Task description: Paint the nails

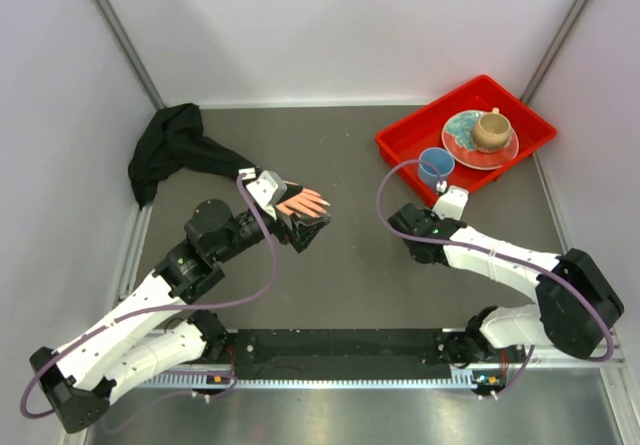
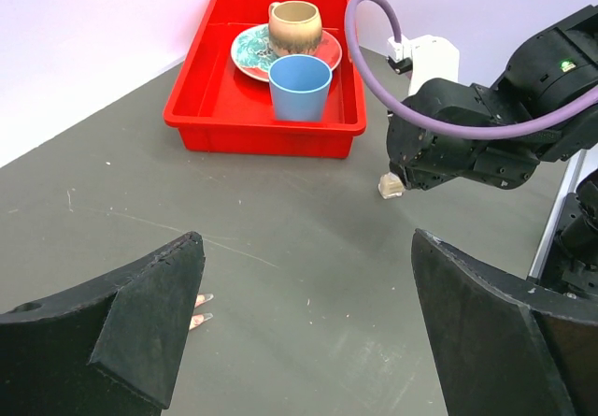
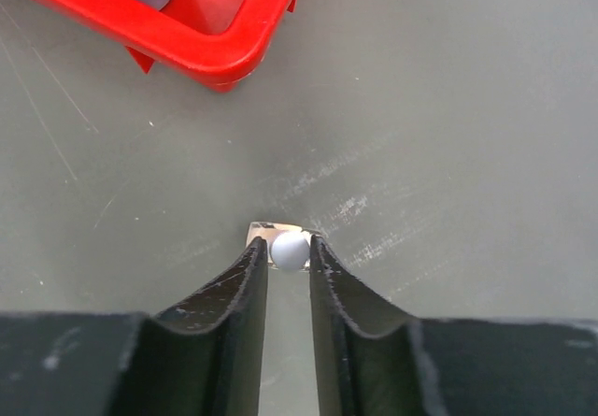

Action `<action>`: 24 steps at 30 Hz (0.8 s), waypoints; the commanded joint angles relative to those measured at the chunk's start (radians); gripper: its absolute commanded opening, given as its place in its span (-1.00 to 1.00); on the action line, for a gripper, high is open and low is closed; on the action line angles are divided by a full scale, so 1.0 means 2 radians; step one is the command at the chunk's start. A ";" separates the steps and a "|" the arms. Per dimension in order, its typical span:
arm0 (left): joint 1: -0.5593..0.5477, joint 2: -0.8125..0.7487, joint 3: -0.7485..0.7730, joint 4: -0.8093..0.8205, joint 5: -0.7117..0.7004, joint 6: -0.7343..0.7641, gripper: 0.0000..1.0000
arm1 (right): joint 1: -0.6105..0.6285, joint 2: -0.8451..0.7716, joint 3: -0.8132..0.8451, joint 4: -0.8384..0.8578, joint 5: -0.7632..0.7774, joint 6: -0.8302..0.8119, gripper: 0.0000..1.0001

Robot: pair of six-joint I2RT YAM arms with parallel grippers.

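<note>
Left gripper (image 2: 306,240): gaping wide, gripping nothing, hovering high over the grey table (image 1: 360,265).
Nails (image 1: 322,205): lying just beside one finger (image 2: 140,322) of the left gripper, at the tips of the mannequin hand (image 1: 298,201); two tips peeking past that finger in the wrist view; colour too small to tell.
Sleeve (image 1: 170,155): black, trailing toward the far-left corner.
Right gripper (image 3: 288,247): pinching the small white-capped bottle (image 3: 290,251), keeping well apart from the nails.
Red tray (image 1: 400,160): sitting just beyond the right gripper, holding a blue cup (image 1: 435,165), a plate (image 1: 460,130) and a tan mug (image 1: 490,128).
</note>
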 commanded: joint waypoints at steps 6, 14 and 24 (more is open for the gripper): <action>0.001 -0.009 0.000 0.011 -0.002 0.006 0.90 | -0.003 -0.028 0.014 0.003 -0.003 -0.021 -0.03; 0.001 -0.009 0.025 0.003 -0.008 0.003 0.91 | 0.009 -0.106 0.123 -0.107 -0.054 -0.107 0.74; 0.001 0.033 0.126 -0.055 -0.060 -0.060 0.91 | 0.009 -0.189 0.337 -0.214 -0.158 -0.279 0.97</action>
